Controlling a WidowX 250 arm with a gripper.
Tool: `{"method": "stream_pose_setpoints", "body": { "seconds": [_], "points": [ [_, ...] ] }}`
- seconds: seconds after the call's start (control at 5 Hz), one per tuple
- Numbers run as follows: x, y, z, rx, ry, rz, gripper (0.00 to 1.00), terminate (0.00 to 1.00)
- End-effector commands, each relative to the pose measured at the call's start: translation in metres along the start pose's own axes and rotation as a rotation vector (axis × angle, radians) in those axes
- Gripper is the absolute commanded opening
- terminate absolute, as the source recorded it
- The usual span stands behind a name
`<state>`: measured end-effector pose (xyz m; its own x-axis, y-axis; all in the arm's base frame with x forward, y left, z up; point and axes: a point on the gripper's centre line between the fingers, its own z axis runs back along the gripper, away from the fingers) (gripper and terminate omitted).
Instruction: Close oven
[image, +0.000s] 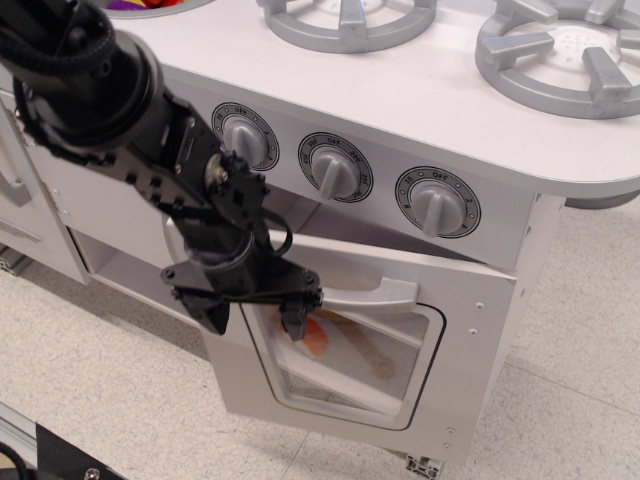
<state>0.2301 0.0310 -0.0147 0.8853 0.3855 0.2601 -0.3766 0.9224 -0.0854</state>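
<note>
The oven (470, 330) is the white compartment under the three knobs. Its door (340, 350), with a rounded clear window and a grey bar handle (370, 296), stands nearly shut with a narrow gap left along its top edge. My black gripper (250, 315) presses against the door's left front, beside the handle's left end. Its fingers (293, 322) stand apart and hold nothing. An orange item (315, 338) and a tan item (375, 352) show through the window.
Three grey knobs (335, 167) sit on the front panel above the door. Grey burners (560, 55) are on the white counter top. A sink with coloured toys (140, 5) is at top left. A white cabinet (35, 215) stands left. Speckled floor lies below.
</note>
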Motion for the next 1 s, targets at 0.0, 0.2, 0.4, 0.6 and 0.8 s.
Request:
{"method": "stream_pose_setpoints", "body": {
  "seconds": [0.0,0.2,0.4,0.6,0.8],
  "points": [
    [0.029,0.001,-0.003,0.019,-0.053,0.044,1.0,0.0],
    [0.038,-0.002,-0.003,0.017,-0.055,0.062,1.0,0.0],
    [0.046,-0.005,-0.002,0.021,-0.07,0.075,1.0,0.0],
    [0.047,-0.005,0.003,0.006,-0.077,0.08,1.0,0.0],
    [0.038,-0.002,0.012,0.0,-0.06,0.057,1.0,0.0]
  ]
}}
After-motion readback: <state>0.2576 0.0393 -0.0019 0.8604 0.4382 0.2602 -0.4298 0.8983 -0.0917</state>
